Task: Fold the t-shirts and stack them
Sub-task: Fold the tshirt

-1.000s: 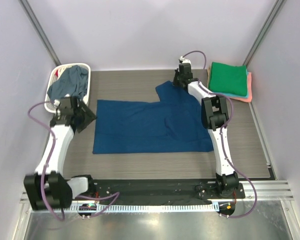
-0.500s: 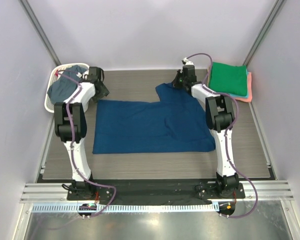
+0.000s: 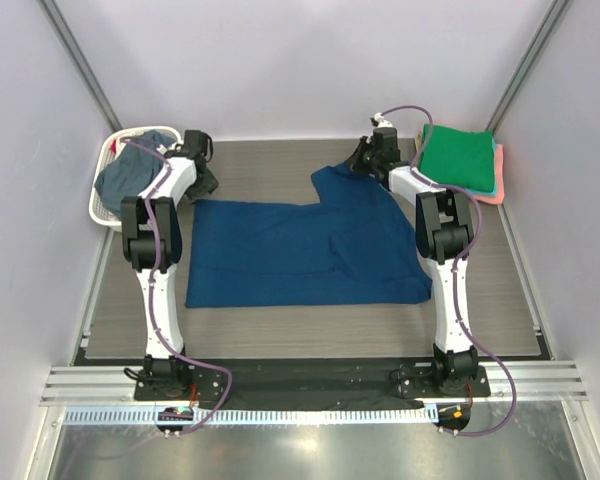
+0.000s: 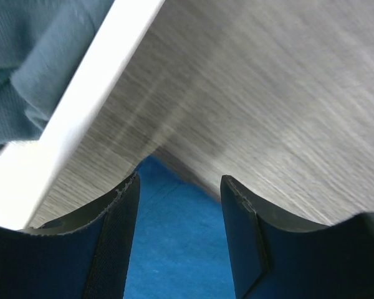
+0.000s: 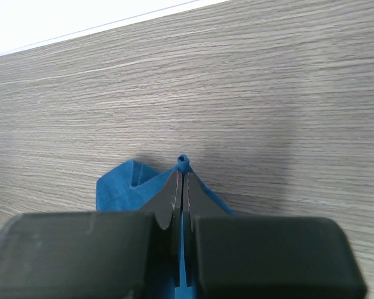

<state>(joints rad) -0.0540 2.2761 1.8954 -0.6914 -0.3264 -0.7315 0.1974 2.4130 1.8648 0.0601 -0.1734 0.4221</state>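
Note:
A blue t-shirt (image 3: pixel 300 250) lies spread on the wooden table. My right gripper (image 3: pixel 363 160) is shut on its far right corner, and the pinched blue cloth (image 5: pixel 184 163) pokes out past the fingertips in the right wrist view. My left gripper (image 3: pixel 204 180) is open over the shirt's far left corner (image 4: pixel 174 243), one finger on each side of the cloth. A slate grey-blue shirt (image 3: pixel 130 172) fills the white basket (image 3: pixel 107 160). A folded green shirt (image 3: pixel 458 157) tops a stack with teal and coral edges (image 3: pixel 495 190) at the far right.
The basket's white rim (image 4: pixel 81 112) runs just left of my left gripper. The purple walls stand close on the left, right and far side. A metal rail (image 3: pixel 310 380) crosses the near edge.
My left arm has swung from the near left to the far left by the basket and settled over the shirt's corner. The right gripper has stayed in about the same place with its corner.

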